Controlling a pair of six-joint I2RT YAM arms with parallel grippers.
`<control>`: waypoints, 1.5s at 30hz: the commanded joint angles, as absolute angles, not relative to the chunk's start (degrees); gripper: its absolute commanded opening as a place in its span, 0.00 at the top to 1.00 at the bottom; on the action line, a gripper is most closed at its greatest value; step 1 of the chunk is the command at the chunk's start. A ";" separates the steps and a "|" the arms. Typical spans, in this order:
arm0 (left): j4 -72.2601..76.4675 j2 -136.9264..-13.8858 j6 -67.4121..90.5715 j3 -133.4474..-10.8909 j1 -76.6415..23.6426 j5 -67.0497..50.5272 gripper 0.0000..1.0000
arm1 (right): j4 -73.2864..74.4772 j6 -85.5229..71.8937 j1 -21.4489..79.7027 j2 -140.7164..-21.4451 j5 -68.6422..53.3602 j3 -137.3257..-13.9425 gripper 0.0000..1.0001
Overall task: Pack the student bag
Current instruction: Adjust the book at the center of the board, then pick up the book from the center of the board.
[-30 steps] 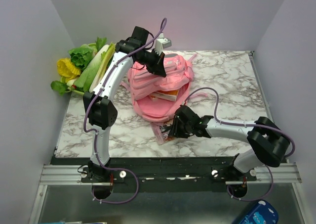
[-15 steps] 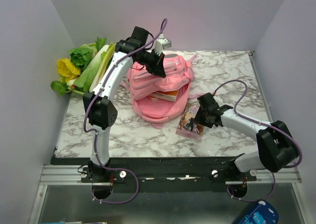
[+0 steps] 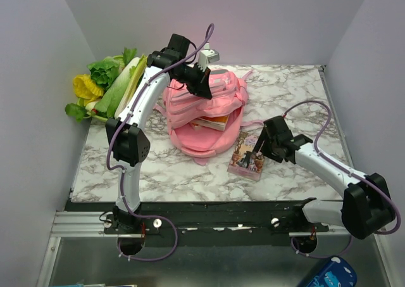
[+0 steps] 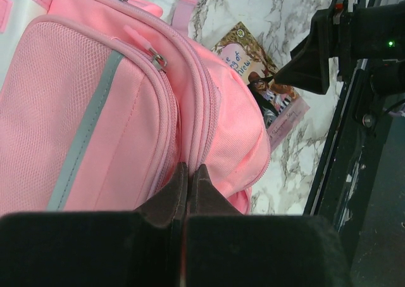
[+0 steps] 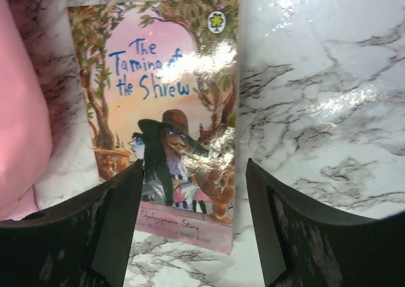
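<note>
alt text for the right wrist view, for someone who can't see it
A paperback titled The Taming of the Shrew lies cover up on the marble table. The right claw stands open over its lower half, and the pink student bag edges in at left.

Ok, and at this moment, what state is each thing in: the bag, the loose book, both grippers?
student bag: main compartment unzipped and gaping, books showing inside.
left gripper: shut on the student bag's upper edge, holding it up.
storybook: outside the bag, flat on the table, cover up, beside the opening.
right gripper: open, over the storybook, holding nothing.
</note>
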State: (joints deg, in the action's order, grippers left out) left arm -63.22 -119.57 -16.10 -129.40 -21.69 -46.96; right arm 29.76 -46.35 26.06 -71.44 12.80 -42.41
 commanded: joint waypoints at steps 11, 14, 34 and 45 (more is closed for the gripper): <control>-63.63 -114.79 -15.21 -129.90 -21.27 -50.36 1.00 | 18.90 -46.58 20.92 -78.92 1.68 -36.39 0.28; -63.90 -114.87 -15.47 -129.81 -21.27 -50.19 1.00 | 15.65 -47.72 20.92 -81.02 0.35 -36.38 0.37; -58.45 -111.18 -16.79 -113.30 -23.73 -48.87 1.00 | -4.57 -62.49 21.18 -83.85 -12.48 -35.50 0.71; -57.74 -112.32 -15.82 -115.66 -24.26 -48.78 1.00 | -7.03 -63.02 22.58 -88.32 -13.62 -37.97 0.67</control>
State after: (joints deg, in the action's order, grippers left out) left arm -57.89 -113.97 -17.32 -113.58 -23.86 -47.27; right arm -4.12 -62.43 21.32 -85.23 -11.51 -36.05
